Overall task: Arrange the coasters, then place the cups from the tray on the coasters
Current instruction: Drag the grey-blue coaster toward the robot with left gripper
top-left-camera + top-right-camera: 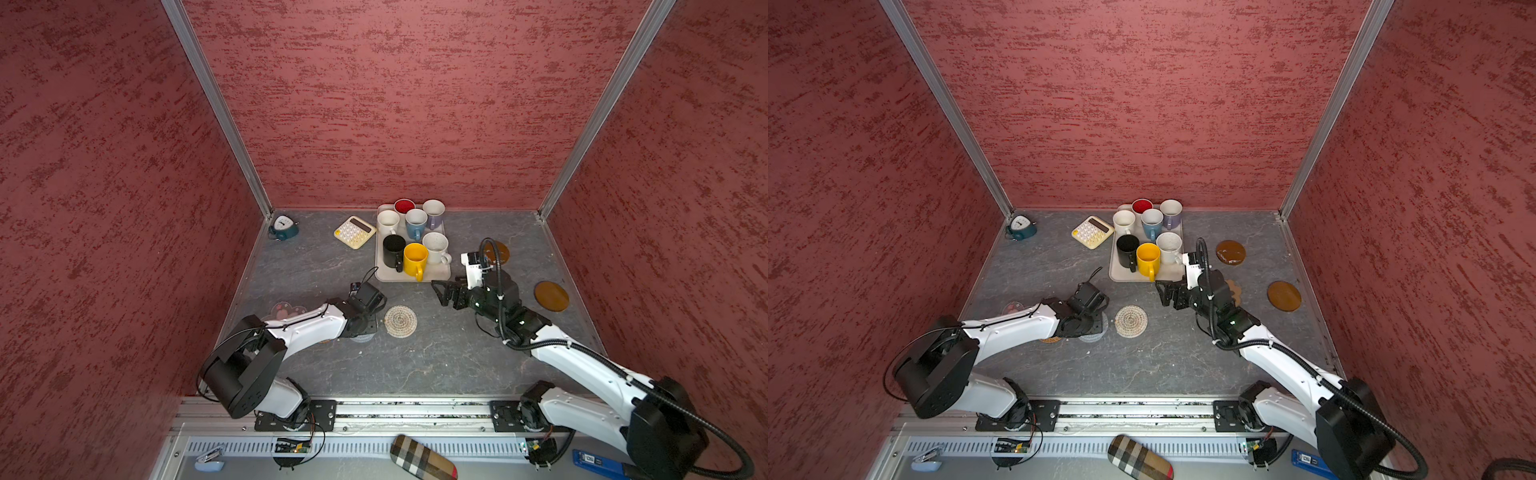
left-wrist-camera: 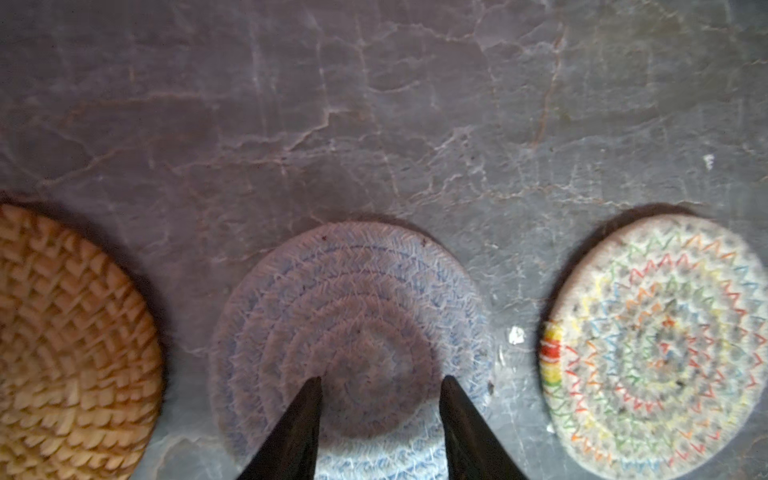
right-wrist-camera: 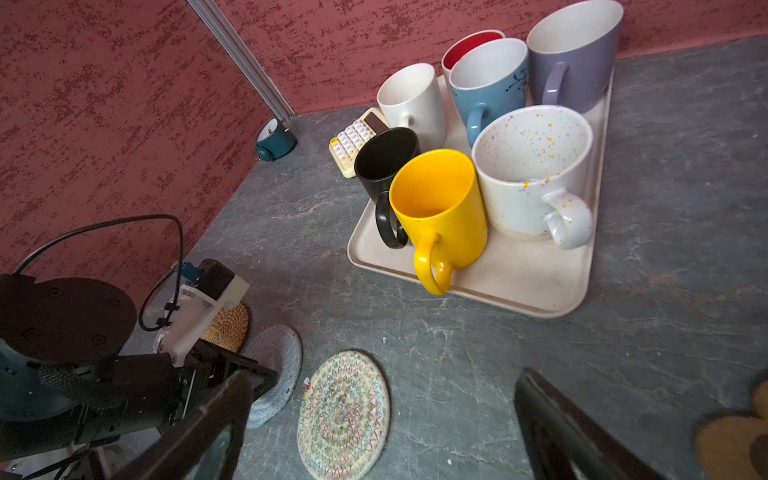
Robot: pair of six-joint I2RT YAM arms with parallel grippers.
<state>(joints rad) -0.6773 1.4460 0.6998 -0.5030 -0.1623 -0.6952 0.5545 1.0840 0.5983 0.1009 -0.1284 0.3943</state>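
Several cups stand on the beige tray [image 1: 436, 275] at the back, with the yellow cup [image 1: 415, 257] and the black cup [image 1: 392, 249] nearest. My left gripper [image 2: 382, 380] points straight down over the grey coaster [image 2: 353, 311], its fingers apart and nothing held. The woven tan coaster [image 2: 62, 345] and the beige coaster [image 1: 400, 321] lie on either side of the grey one. My right gripper [image 1: 442, 291] hovers wide open in front of the tray. Two glossy brown coasters [image 1: 1230, 251] [image 1: 1284, 296] lie at the right. The paw-print coaster [image 3: 739, 440] and the pink flower coaster [image 1: 286, 309] are partly under the arms.
A yellow calculator [image 1: 354, 232] lies left of the tray, and a teal alarm clock [image 1: 284, 227] stands in the back left corner. Red walls close three sides. A plaid case [image 1: 423, 457] lies beyond the front rail.
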